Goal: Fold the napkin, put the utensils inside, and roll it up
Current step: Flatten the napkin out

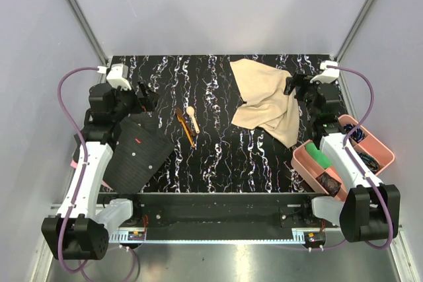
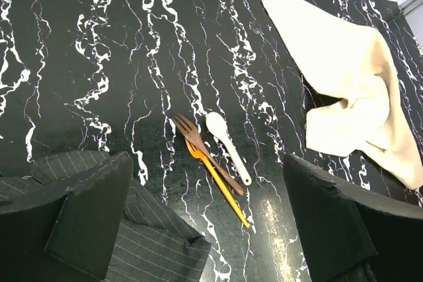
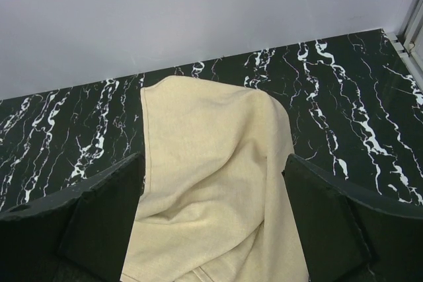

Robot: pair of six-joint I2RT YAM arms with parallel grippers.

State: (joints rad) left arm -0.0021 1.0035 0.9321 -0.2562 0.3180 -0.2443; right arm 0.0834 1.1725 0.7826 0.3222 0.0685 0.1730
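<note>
Progress stands at nothing done, as far as these views show. The napkin [image 1: 268, 100] lies unfolded and rumpled near the far right corner of the table [image 1: 225, 156]. One part is spread toward the far edge and the rest is bunched in loose overlapping folds on its near side. The utensils [image 2: 187, 131] lie well apart from it, around the middle of the table, in a small cluster: a pale spoon [image 2: 216, 125] and, just beside it, a brown fork [image 2: 225, 174] lying over an orange utensil [image 2: 234, 208]. None of them is on the cloth.

The left pincer [image 1: 147, 96] hovers near the far left corner, jaws wide, holding nothing. A dark pinstriped cloth [image 1: 135, 150] lies by the left edge below it. The right pincer [image 1: 294, 85] hangs by the right edge just beside the napkin, also wide and empty, and its wrist view looks down on the cloth between the fingers. A pink tray [image 1: 301, 160] sits at the near right corner.

By my judgement every step remains: flattening and folding the napkin, bringing the utensils onto it, and rolling it up.
</note>
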